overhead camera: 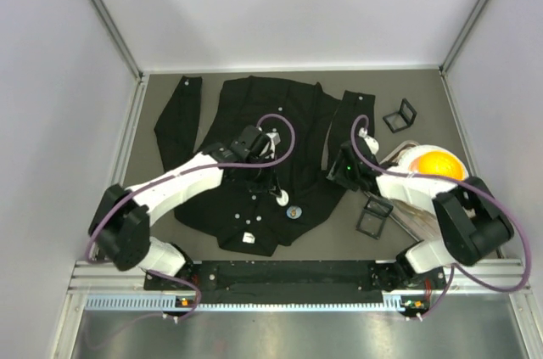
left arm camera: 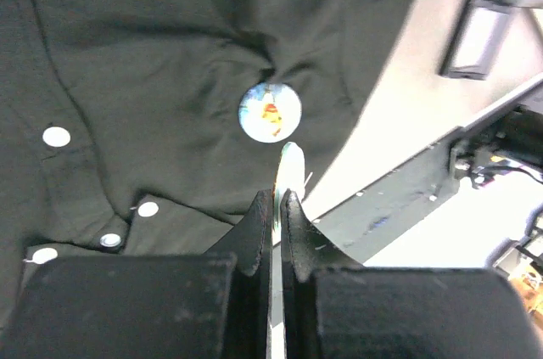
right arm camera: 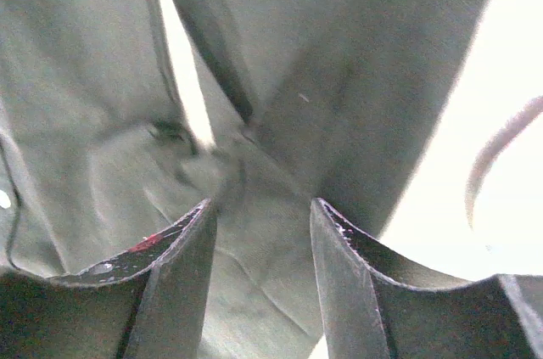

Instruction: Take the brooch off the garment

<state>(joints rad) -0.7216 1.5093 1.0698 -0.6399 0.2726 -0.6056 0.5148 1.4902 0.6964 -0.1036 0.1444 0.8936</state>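
The garment (overhead camera: 246, 113), a black button-up shirt with small white buttons (left arm camera: 56, 136), lies spread flat on the table. A small round brooch (overhead camera: 293, 212) with a coloured picture sits pinned near the hem, and the cloth puckers around the brooch (left arm camera: 270, 113) in the left wrist view. My left gripper (overhead camera: 277, 195) hovers just short of it, and the left gripper (left arm camera: 277, 196) is shut on a thin pale flat piece (left arm camera: 290, 164) that sticks out past the tips. My right gripper (overhead camera: 338, 174) is over the shirt's right edge. Its jaws stand apart, and the right gripper (right arm camera: 263, 206) is close above folded cloth (right arm camera: 356, 53).
Two small black square frames lie right of the shirt, one at the back (overhead camera: 400, 115) and one near the front (overhead camera: 374, 217). An orange-and-white round object (overhead camera: 439, 164) sits by the right arm. Walls enclose the table on three sides.
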